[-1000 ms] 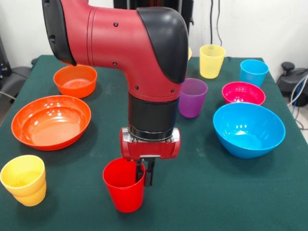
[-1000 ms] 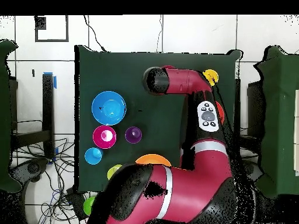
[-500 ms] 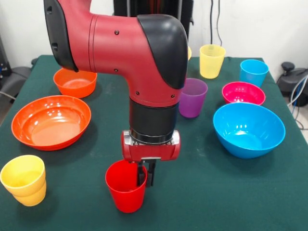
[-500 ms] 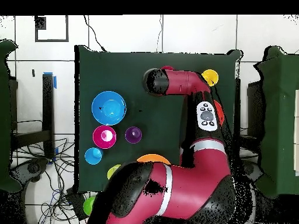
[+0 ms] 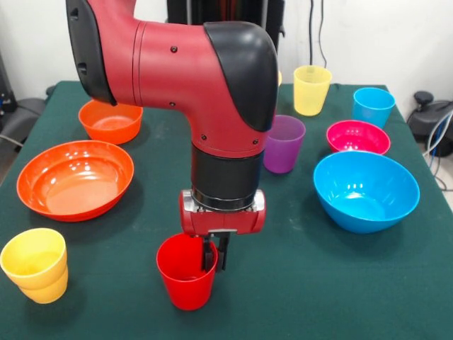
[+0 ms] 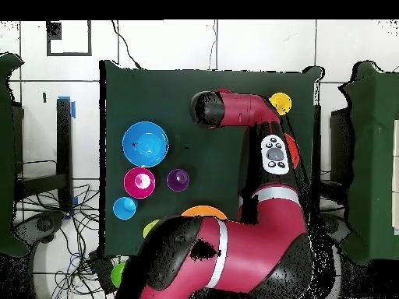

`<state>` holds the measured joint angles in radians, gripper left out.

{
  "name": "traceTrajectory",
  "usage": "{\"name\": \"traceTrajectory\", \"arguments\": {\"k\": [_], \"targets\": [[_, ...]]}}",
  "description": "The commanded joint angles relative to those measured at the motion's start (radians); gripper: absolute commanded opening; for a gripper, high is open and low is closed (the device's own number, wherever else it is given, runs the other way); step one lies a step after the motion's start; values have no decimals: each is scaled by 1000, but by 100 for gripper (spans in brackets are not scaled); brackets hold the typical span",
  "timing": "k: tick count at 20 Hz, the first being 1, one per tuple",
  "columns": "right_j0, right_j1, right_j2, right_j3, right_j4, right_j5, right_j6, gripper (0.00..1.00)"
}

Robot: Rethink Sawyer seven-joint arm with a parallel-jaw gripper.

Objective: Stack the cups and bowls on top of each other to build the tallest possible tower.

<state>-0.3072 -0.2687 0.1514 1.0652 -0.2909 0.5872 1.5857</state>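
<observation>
A red cup [image 5: 186, 275] stands upright near the table's front edge in the front view. My gripper [image 5: 213, 256] is shut on its right rim, one finger inside and one outside. A purple cup [image 5: 282, 144], a pale yellow cup [image 5: 311, 89] and a blue cup [image 5: 373, 106] stand further back. A yellow-orange cup [image 5: 35, 265] stands at the front left. The large blue bowl [image 5: 365, 190] and the small magenta-pink bowl [image 5: 357, 137] are at the right. The wide orange bowl [image 5: 76, 178] and the small orange bowl [image 5: 110, 118] are at the left. In the overhead view my arm hides the red cup.
My red arm [image 6: 249, 202] covers much of the overhead view's right and bottom. A large yellow-orange bowl [image 6: 204, 211] peeks out from under it. The green table [image 5: 333, 283] has dark cloth; cables lie off its right side.
The gripper and the red cup have shifted slightly right and a little away from the camera. The other cups and bowls have not moved.
</observation>
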Motion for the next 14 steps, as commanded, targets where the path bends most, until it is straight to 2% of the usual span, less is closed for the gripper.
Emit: {"name": "traceTrajectory", "arguments": {"k": [1,8,9,12,14], "targets": [[16,8,28,-34,-95,149,-177,0],[22,16,27,-58,-89,155,-172,0],[21,15,26,-54,-89,137,-161,100],[20,8,36,-55,-108,100,-189,100],[22,0,24,-39,-92,109,-150,100]]}}
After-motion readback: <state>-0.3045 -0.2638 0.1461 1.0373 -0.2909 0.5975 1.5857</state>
